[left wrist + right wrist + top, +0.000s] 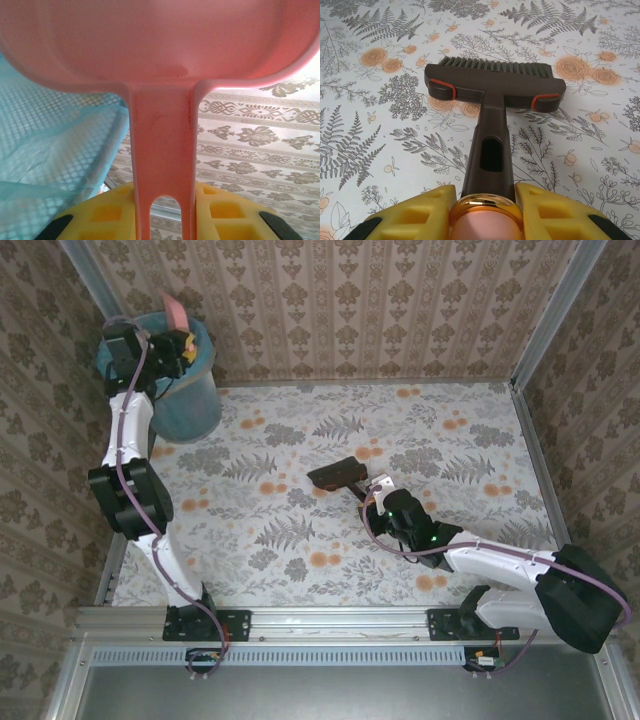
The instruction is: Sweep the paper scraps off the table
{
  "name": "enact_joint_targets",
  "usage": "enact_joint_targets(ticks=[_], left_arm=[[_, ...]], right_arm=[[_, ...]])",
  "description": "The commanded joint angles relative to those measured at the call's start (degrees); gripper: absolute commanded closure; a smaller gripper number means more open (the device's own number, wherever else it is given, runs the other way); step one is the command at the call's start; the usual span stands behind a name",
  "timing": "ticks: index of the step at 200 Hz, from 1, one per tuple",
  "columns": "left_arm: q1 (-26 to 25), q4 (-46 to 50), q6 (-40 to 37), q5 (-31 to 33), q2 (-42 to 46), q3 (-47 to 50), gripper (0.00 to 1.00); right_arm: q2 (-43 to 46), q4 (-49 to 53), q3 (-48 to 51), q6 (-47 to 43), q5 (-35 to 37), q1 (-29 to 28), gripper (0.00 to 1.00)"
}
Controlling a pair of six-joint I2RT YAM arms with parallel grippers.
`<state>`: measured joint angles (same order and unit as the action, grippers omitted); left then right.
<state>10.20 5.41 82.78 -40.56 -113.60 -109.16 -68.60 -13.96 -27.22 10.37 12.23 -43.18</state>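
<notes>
While clamping dustpan (160, 40) above bin (190, 405) (left gripper (162, 212)) and brush (495, 82) on table (435, 499) (right gripper (485, 202)): seems swept, just emptying remaining.

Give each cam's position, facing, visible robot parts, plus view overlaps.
Top external: above, behind the robot, facing down at the table; left arm, right arm show.
Left wrist: on the left gripper, facing along the dustpan toward bin and wall; yellow fingers show.
Right wrist: on the right gripper, facing down at the brush; fingers show.
Shared: top external also sees dustpan, bin, brush.
</notes>
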Motion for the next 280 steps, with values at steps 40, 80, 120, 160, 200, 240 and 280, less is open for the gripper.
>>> enact_joint_targets(ticks=[40,80,120,160,200,240,280], left_arm=[[0.6,-4.8,0.9,-1.1,5.1,-0.1,1.0],[-1.4,-1.0,-3.5,-0.4,8.7,-0.6,1.0],[-7.1,4.1,-9.9,-1.9,11.7,-3.9,1.0],[-16.6,14.8,-19.1,-0.2,13.7,-8.5,1.0],[-27.2,36.4,-33.1,5.3,9.8,-21.2,1.0],[-35.9,40.6,-42.7,10.6,11.9,-11.3,1.0],[-41.2,45.8,-48.4,18.6,11.3,-1.7,1.0]], right_arm=[[-0.5,-0.6,-0.5,-0.6,1.5,-0.4,1.0],[0.0,-0.5,-0.3,-0.4,2.9,-0.4,1.0],[0.5,-0.3,0.0,0.1,4.9,-0.3,1.0],[1.8,-0.5,0.7,0.7,7.1,-0.2,1.0],[3.5,-0.3,1.6,2.0,9.7,0.7,1.0],[3.3,1.0,1.4,3.0,12.4,0.9,1.0],[2.7,0.2,1.7,3.6,13.7,0.9,1.0]])
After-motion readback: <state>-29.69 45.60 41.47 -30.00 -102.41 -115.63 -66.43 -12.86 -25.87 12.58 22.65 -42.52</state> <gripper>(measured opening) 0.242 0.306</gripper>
